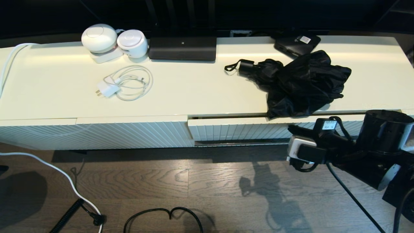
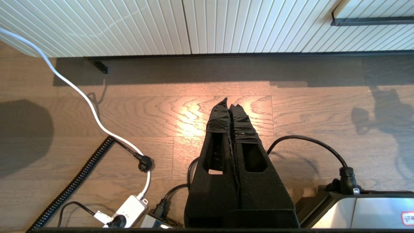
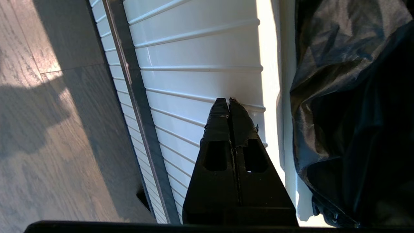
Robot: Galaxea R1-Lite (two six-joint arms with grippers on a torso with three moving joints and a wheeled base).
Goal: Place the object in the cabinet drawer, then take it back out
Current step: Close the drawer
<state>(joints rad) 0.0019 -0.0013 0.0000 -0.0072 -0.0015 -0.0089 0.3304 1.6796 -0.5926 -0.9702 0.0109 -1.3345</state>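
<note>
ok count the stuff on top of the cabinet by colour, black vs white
Black: 3 – umbrella, flat box with a white label, long rectangular device
White: 3 – two round devices, charger with coiled cable
Total: 6

Right pincer (image 3: 229, 101) closed, arm reaching forward; left pincer (image 2: 229, 103) closed, hanging low.

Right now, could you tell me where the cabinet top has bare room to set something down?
Bare: the stretch between the charger cable and the umbrella, and the left end. Crowded: the back edge, with white speakers, a long device and a box.
</note>
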